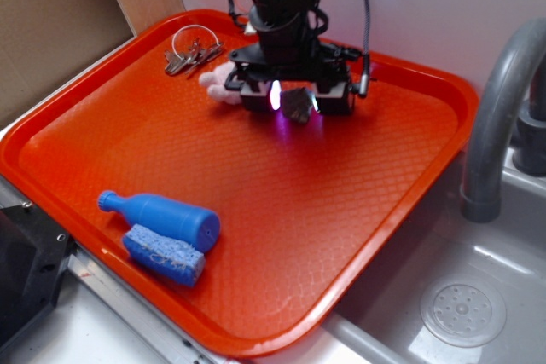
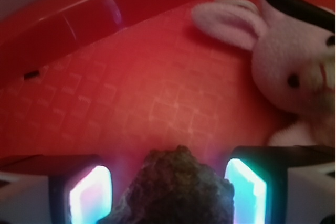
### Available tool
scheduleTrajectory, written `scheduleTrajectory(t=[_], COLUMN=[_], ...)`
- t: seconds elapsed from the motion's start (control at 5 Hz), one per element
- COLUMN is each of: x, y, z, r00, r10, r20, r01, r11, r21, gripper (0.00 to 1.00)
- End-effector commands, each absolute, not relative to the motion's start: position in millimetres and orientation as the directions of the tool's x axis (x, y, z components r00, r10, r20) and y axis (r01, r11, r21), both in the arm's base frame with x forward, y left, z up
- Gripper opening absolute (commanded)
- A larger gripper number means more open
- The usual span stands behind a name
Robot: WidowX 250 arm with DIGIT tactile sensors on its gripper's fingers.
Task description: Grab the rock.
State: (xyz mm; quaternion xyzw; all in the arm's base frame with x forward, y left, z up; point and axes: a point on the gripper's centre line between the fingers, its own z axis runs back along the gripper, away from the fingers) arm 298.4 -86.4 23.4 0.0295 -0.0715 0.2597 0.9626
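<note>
The rock [image 1: 297, 106] is a small lumpy grey-brown stone at the back middle of the orange tray [image 1: 102, 117]. My gripper [image 1: 294, 98] is down at tray level with the rock between its two glowing pads. In the wrist view the rock [image 2: 178, 190] fills the gap between the pads [image 2: 90, 195], and its lower edges meet both of them. The jaws stand closed on the rock. I cannot tell whether the rock is off the tray floor.
A pink plush bunny [image 1: 220, 83] lies just left of the gripper and also shows in the wrist view [image 2: 294, 61]. Keys on a ring [image 1: 192, 50] lie at the back left. A blue bottle [image 1: 162, 215] and a blue sponge [image 1: 164, 255] lie at the front left. A grey faucet [image 1: 499, 117] stands to the right.
</note>
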Motion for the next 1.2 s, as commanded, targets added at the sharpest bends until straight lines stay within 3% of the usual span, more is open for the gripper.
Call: scheduleTrajectory(t=[0.0, 0.2, 0.4, 0.6, 1.0], x=[295.7, 287.2, 251.7, 231.0, 225.6], y=[-76.1, -76.0, -96.0, -101.9, -113.0], z=[113.1, 143.6, 188.2, 207.9, 198.1], r00=[0.957, 0.996, 0.987, 0.985, 0.996], r10=[0.265, 0.034, -0.084, -0.075, -0.035], r20=[0.116, 0.085, 0.135, 0.155, 0.083], r01=[-0.268, -0.028, 0.101, 0.098, 0.045], r11=[0.963, 0.997, 0.987, 0.985, 0.992], r21=[0.013, -0.076, -0.121, -0.145, -0.119], gripper=[0.0, 0.0, 0.0, 0.0, 0.0])
